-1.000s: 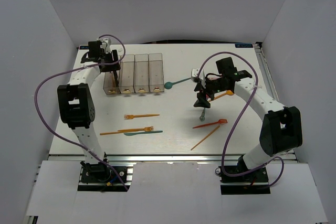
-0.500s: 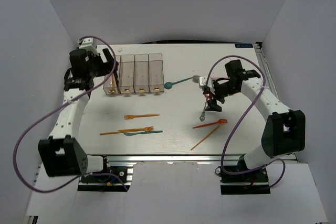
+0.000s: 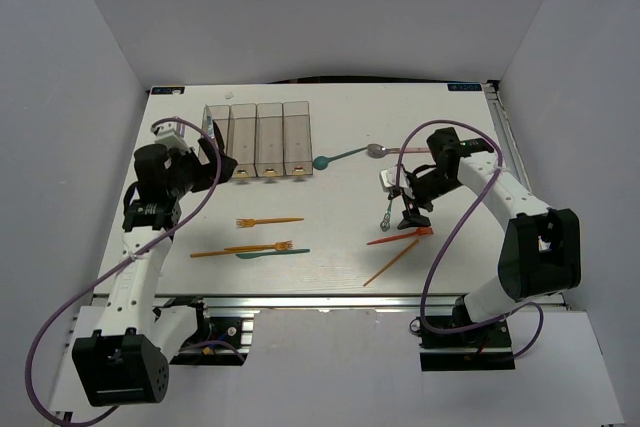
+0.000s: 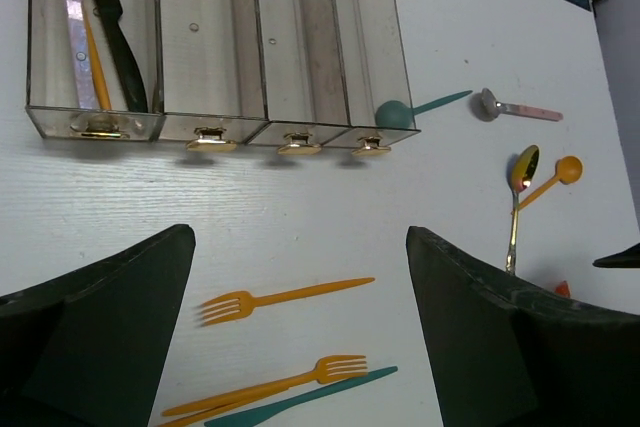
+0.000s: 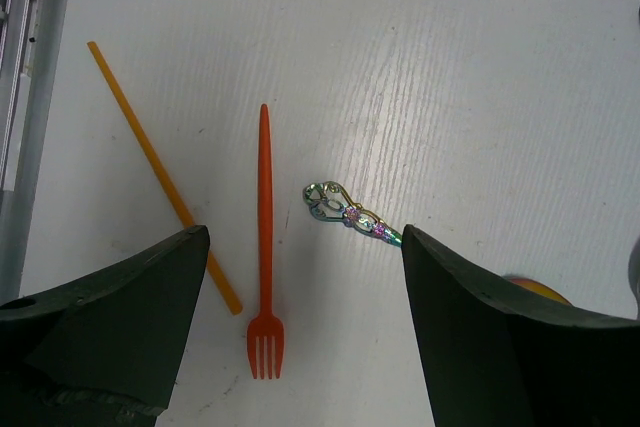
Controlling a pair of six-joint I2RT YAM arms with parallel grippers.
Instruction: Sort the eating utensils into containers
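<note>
- Nearest the arm bases, a thin orange stick [image 3: 390, 263] lay slantwise on the counter [image 3: 330, 197] on the right side.
- On the left side, a teal knife [image 3: 272, 253] and an orange fork [image 3: 262, 246] lay close together, almost parallel.
- A red fork [image 3: 398, 237] lay just beyond the stick, apart from it.
- A second orange fork [image 3: 270, 220] lay alone a little farther back.
- The right hand [image 3: 408, 215] hovered over the red fork and the iridescent handle of a metallic spoon [image 5: 350, 215]. Its fingers [image 5: 150, 297] were spread wide and gripped nothing.
- An orange spoon [image 4: 555, 175] lay next to the metallic spoon's bowl.
- The left hand [image 3: 213, 165] hung above the counter on the near side of the containers [image 3: 255, 142], its fingers [image 4: 110, 307] spread wide and empty.
- The containers were four clear bins joined in a row at the far left. The leftmost one held a black knife [image 4: 115, 27] and an orange utensil [image 4: 92, 57].
- A teal spoon [image 3: 335, 158] lay with its bowl at the rightmost bin's near corner, touching or just beside it.
- A pink-handled spoon [image 3: 385, 151] lay just past the teal spoon's handle.
</note>
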